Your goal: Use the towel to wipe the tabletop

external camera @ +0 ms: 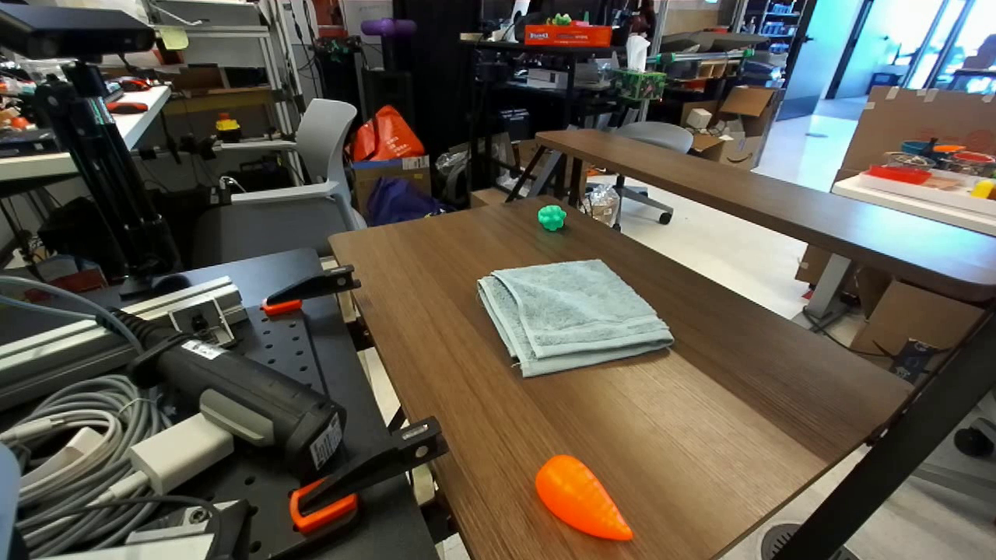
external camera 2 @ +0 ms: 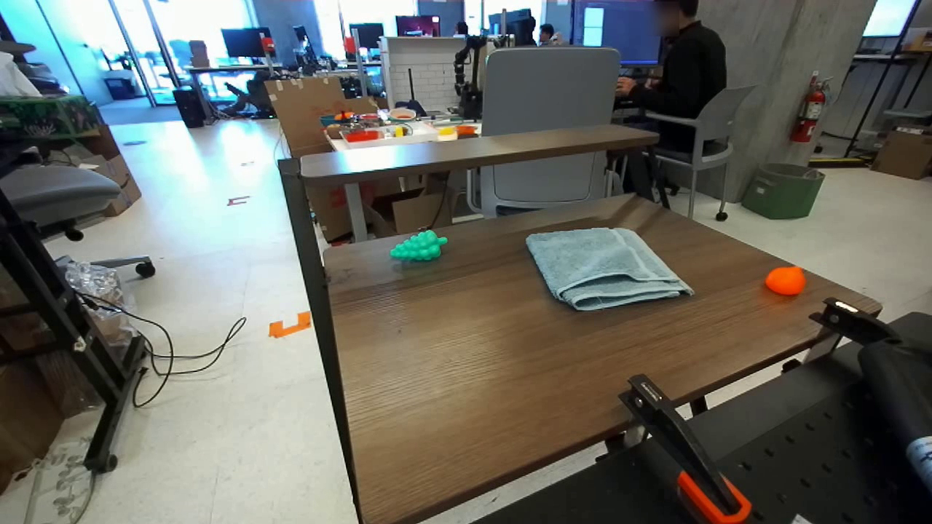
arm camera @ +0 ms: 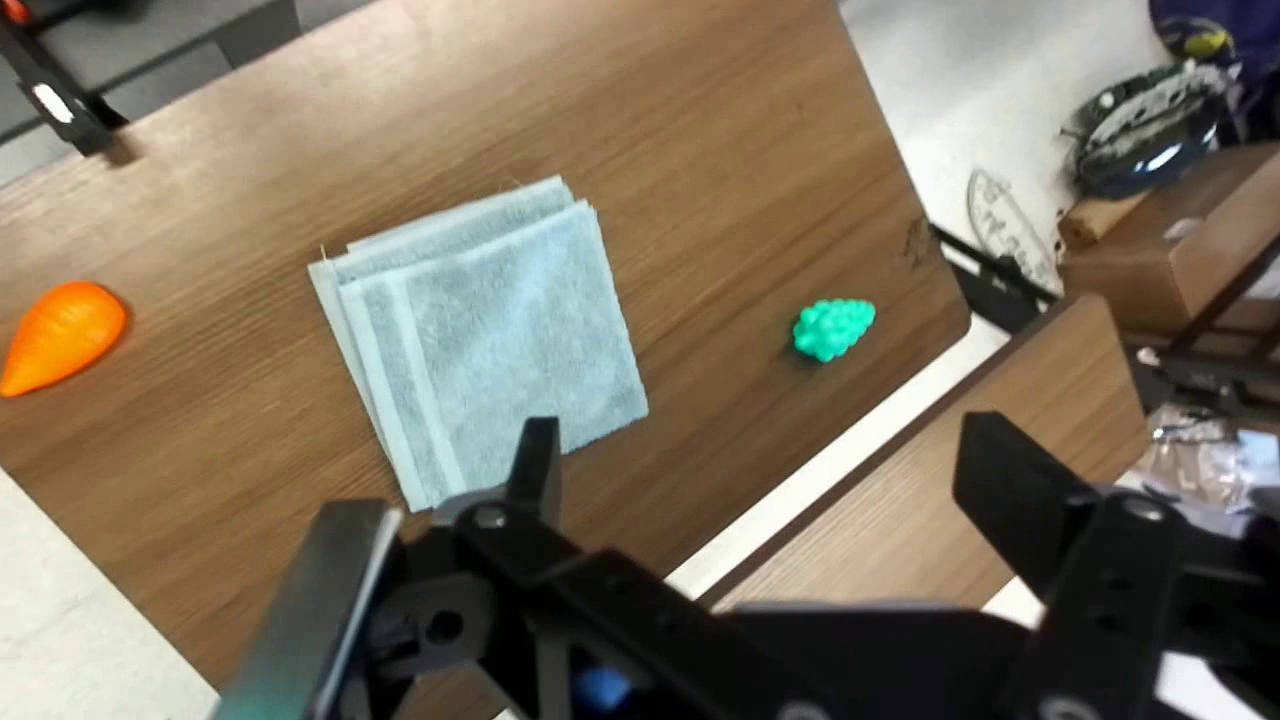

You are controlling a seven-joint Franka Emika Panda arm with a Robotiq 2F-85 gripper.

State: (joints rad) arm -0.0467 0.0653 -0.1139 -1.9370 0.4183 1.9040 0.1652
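The towel is a pale blue-grey folded cloth. It lies flat near the middle of the brown wood-grain tabletop. The towel (external camera: 580, 311) (external camera 2: 601, 263) and the tabletop (external camera: 731, 420) (external camera 2: 473, 371) show in both exterior views. In the wrist view the towel (arm camera: 505, 340) is left of centre on the tabletop (arm camera: 700, 140). My gripper (arm camera: 762, 430) is open, with nothing between its fingers. It is above the surface, and its left finger overlaps the towel's lower edge in the picture. The gripper and arm are out of view in both exterior views.
An orange carrot-shaped object (external camera: 582, 498) and a green bumpy toy (external camera 2: 420, 247) lie on the tabletop, on opposite sides of the towel. Black clamps (external camera: 373, 467) reach over one long edge. A second brown table (external camera: 747, 194) stands beyond a gap. A dark post (external camera 2: 313, 291) rises beside the tabletop.
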